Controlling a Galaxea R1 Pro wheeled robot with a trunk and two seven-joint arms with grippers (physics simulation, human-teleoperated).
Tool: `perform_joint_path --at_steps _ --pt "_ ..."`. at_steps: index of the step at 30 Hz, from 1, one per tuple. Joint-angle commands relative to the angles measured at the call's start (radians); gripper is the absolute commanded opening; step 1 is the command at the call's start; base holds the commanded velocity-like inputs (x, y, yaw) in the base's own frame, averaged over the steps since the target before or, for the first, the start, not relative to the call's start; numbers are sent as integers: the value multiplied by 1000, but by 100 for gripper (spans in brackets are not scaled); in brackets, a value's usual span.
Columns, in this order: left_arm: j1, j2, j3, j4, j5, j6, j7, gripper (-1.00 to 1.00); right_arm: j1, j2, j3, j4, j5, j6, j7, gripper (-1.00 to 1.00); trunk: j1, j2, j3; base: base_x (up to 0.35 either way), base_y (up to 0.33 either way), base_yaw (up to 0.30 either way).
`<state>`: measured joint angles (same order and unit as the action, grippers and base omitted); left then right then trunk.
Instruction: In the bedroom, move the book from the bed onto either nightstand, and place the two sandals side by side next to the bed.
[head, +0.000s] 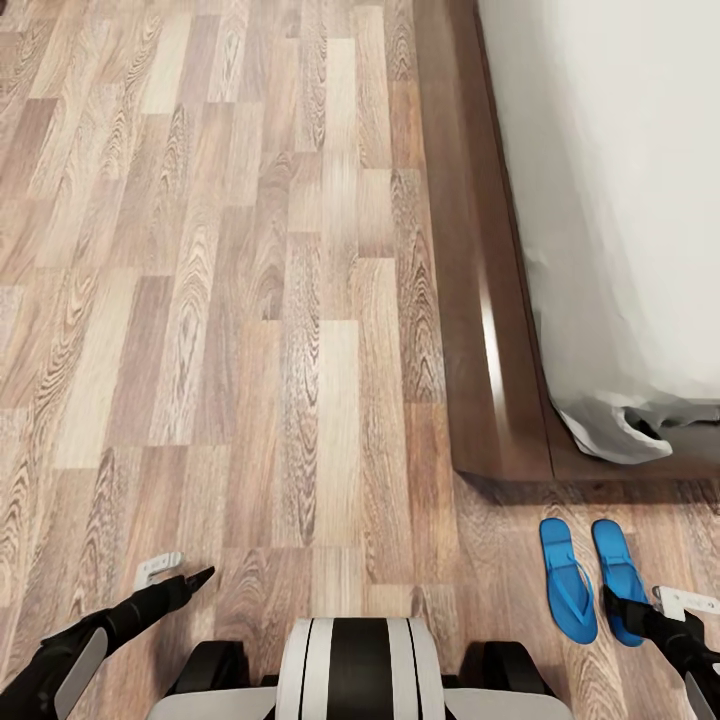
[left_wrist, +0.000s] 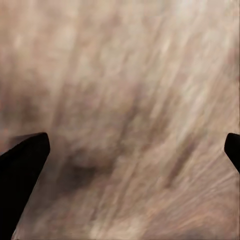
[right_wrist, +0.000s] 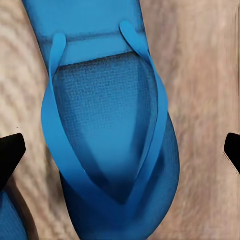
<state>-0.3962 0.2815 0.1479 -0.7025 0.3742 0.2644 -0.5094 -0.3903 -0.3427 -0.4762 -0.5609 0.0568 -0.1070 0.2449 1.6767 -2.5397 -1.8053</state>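
Right hand (right_wrist: 120, 150) is hanging spread wide, holding nothing, over the right one of two bright blue flat flip-flops (head: 619, 580). Pair is lying side by side on wood-plank floor (head: 250, 300) at 6 o'clock off the dark brown bed frame (head: 470, 300). Left hand (left_wrist: 135, 145) is idling wide too. Risk: dropping lower could nudge the sandal out of line.

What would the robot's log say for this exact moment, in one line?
sandals: side by side on floor beside bed | right gripper: open over one sandal | left gripper: open above floor | book: unplaced
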Motion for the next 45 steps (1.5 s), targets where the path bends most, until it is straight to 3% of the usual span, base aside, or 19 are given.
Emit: perform_joint_path --at_steps 1,29,35,36,37,40,42,45 --pt "-45 -22 1 0 19 6 -3 100 -1 1 -7 1 6 -3 8 100 0 0 4 0 0 0" --pt "-45 -30 -1 0 15 7 -6 100 -1 -3 -10 -12 5 6 36 100 -13 7 112 0 0 0" --pt "-45 -32 -2 0 17 8 -12 100 -1 -9 -14 -26 -12 54 259 100 -16 8 135 0 0 0" --pt "-45 -34 -2 0 17 9 -19 100 -1 -10 -15 -26 -22 80 317 100 -16 8 139 0 0 0" --pt "-44 -39 -3 1 17 10 -51 100 -1 -11 -16 -27 -45 154 442 100 -16 9 143 0 0 0" --pt "-38 -49 -4 1 16 20 -125 100 0 -13 -16 -24 -60 262 613 100 -18 9 154 0 0 0" --pt "-34 -53 -4 9 16 21 -141 100 -1 -13 -16 -19 -62 284 649 100 -19 10 162 0 0 0" --pt "-30 -56 -4 88 9 17 -156 100 0 -15 -14 0 -62 296 675 100 -20 10 174 0 0 0"
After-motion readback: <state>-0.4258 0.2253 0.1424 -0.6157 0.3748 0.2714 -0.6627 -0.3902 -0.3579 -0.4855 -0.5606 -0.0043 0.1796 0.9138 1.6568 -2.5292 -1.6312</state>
